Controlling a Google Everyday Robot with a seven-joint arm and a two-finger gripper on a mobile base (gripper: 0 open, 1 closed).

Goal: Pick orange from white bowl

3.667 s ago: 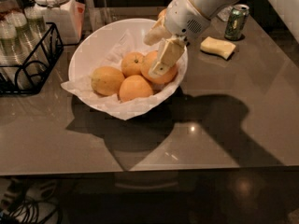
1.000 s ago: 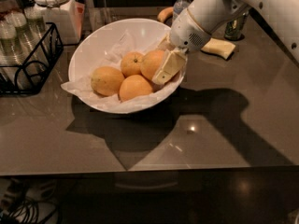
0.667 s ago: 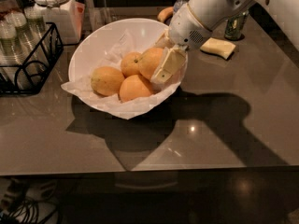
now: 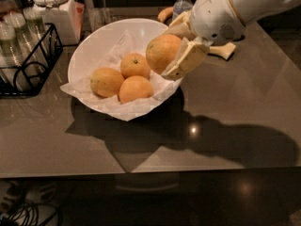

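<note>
My gripper [image 4: 175,46] is shut on the orange [image 4: 162,52], the largest and roundest one, and holds it lifted above the right side of the white bowl [image 4: 94,41]. One cream finger [image 4: 184,60] lies across the orange's right side; the other is behind it. The wide glossy bowl sits on the grey table, lined with crumpled white paper [image 4: 117,108]. Three oranges stay inside: a smaller one with a dark stem dot [image 4: 134,65], and two paler ones at the left [image 4: 106,81] and front [image 4: 135,88].
A water bottle [image 4: 182,2] stands behind the bowl. A black wire rack [image 4: 26,62] with glasses sits at the left, a white lidded jar [image 4: 49,4] behind it. A yellowish object [image 4: 223,50] lies just below my arm. The table's front edge [image 4: 150,169] runs below.
My gripper closed on the large orange and has lifted it up out of the bowl; before it was low among the oranges. The other three oranges stayed put.
</note>
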